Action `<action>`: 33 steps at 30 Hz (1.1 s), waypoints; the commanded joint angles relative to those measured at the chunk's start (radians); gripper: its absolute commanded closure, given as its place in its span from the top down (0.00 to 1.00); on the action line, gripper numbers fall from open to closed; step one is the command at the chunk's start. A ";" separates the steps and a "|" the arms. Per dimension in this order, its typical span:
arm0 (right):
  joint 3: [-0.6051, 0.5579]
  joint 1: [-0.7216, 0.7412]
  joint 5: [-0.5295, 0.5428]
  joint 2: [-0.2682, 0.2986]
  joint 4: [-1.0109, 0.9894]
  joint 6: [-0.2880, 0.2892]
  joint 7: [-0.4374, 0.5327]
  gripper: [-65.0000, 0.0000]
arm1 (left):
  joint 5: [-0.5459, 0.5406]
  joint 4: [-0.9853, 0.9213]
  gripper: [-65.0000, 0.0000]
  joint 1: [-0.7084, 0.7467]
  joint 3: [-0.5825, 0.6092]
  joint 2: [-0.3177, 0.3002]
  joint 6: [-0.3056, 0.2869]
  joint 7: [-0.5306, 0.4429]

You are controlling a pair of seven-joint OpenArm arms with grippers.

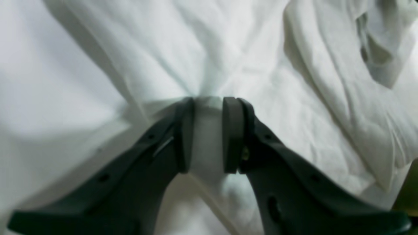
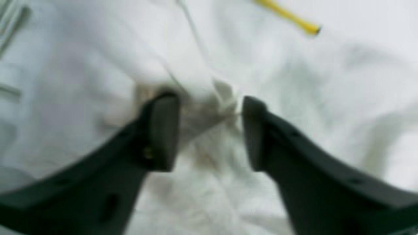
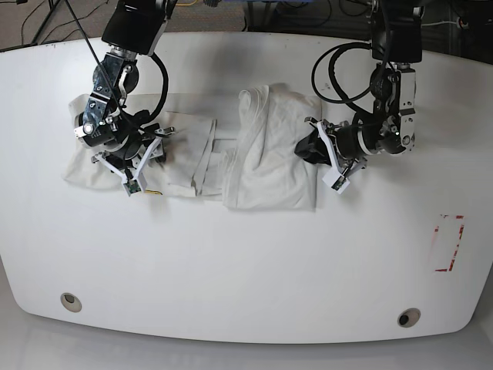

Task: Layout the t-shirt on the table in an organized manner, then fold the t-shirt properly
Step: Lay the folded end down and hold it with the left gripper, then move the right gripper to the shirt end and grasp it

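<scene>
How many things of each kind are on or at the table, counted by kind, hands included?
T-shirt: 1
Robot hands, left hand and right hand: 2
Metal grommet holes in the table: 2
Red rectangle mark: 1
Total: 6

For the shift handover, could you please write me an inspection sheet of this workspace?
Surface: white table, red rectangle mark and two grommets.
Job's things: t-shirt bunched and creased, not laid flat.
Clutter: nothing seen.
Grippers: left claw shut on t-shirt cloth; right claw open over the cloth, near a yellow tag.
Cables: black cables looped on both arms.
Surroundings: dark floor with cables behind the table.
</scene>
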 commanded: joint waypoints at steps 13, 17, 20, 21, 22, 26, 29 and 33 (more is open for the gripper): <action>0.146 0.110 0.127 -0.019 0.315 -0.001 -0.210 1.00 | 0.045 -0.091 0.21 -0.032 -0.001 -0.059 0.009 0.030; 0.303 0.170 0.173 -0.019 0.286 -0.001 -0.278 1.00 | 0.045 -0.121 0.21 -0.048 -0.001 -0.084 0.009 0.006; 0.366 0.195 0.197 0.002 0.246 -0.001 -0.301 1.00 | 0.045 -0.155 0.21 -0.066 -0.001 -0.096 0.009 -0.001; 0.376 0.198 0.205 0.022 0.232 -0.001 -0.308 1.00 | 0.045 -0.164 0.21 -0.072 -0.001 -0.105 0.009 -0.002; 0.392 0.204 0.222 0.044 0.206 -0.001 -0.324 1.00 | 0.045 -0.180 0.21 -0.078 -0.001 -0.114 0.009 -0.004; 0.447 0.221 0.300 0.076 0.114 -0.001 -0.331 1.00 | 0.045 -0.204 0.21 -0.088 -0.001 -0.119 0.009 -0.008; 0.501 0.224 0.374 0.104 0.017 -0.001 -0.331 1.00 | 0.045 -0.204 0.21 -0.091 -0.001 -0.145 0.009 -0.008; 0.533 0.219 0.435 0.117 -0.093 -0.001 -0.331 1.00 | 0.045 -0.203 0.21 -0.088 -0.001 -0.153 0.009 -0.008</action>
